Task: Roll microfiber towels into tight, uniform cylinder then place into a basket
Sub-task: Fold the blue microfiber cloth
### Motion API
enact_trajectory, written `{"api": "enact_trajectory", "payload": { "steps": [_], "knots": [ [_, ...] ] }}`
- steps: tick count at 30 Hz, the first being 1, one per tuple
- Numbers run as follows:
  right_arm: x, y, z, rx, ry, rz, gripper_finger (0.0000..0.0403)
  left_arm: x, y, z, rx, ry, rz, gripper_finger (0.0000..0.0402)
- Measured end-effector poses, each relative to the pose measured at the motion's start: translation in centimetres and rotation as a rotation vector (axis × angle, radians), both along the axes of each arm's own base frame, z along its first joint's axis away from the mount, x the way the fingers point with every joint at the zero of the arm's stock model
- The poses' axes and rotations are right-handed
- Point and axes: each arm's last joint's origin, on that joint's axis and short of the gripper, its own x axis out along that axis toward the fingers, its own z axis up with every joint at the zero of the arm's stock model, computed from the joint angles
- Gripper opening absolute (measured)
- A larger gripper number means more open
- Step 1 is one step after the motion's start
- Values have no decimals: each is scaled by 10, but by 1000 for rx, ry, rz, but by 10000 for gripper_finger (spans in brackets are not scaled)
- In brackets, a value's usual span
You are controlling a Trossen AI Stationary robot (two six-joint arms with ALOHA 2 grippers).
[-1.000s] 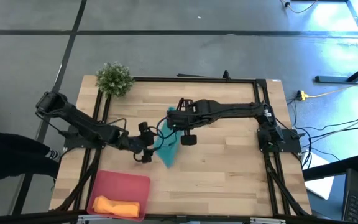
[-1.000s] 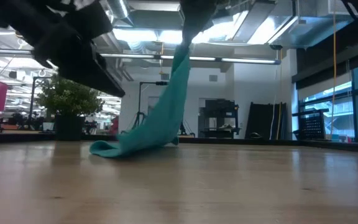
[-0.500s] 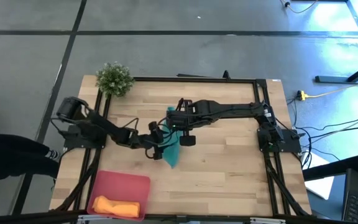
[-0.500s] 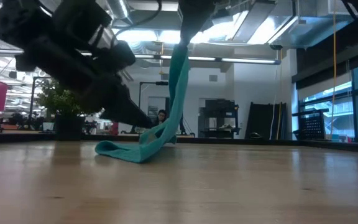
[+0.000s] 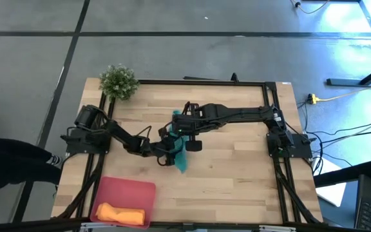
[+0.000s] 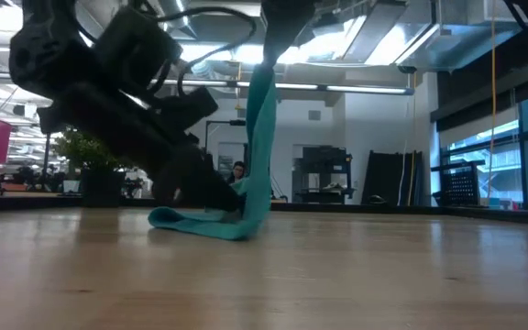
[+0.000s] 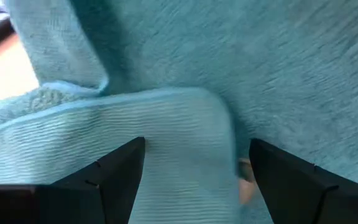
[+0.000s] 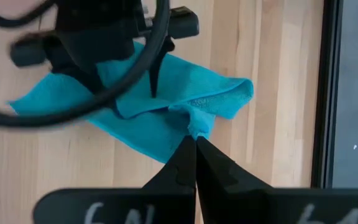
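At the lower left of the high view, the shallow pink-red basket (image 5: 129, 191) holds the rolled orange towel (image 5: 118, 212) along its bottom edge. The teal towel (image 5: 180, 155), soft and ribbed, sits at the table's (image 5: 237, 174) centre. The right gripper (image 8: 194, 138) is pinched together on its corner; the low view shows it hanging as a strip with its foot folded on the wood. The left gripper (image 7: 194, 163), jaws apart, straddles a fold.

No text can be read

Wooden table (image 5: 237, 174): plant (image 5: 118, 81), pink basket (image 5: 126, 191), seemingly teal towel's (image 5: 180, 158) end.
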Motion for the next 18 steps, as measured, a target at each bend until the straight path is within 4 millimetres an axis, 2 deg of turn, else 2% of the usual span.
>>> {"api": "enact_trajectory", "payload": {
  "steps": [5,13,18],
  "knots": [
    [0,0,0,1,-3,-3,0,5,-4,2,75,-17,78,278],
    [0,0,0,1,-3,-3,0,0,-12,8,162,-49,183,278],
    [0,0,0,1,-4,-3,0,-1,-13,7,131,-40,160,278]
  ]
}}
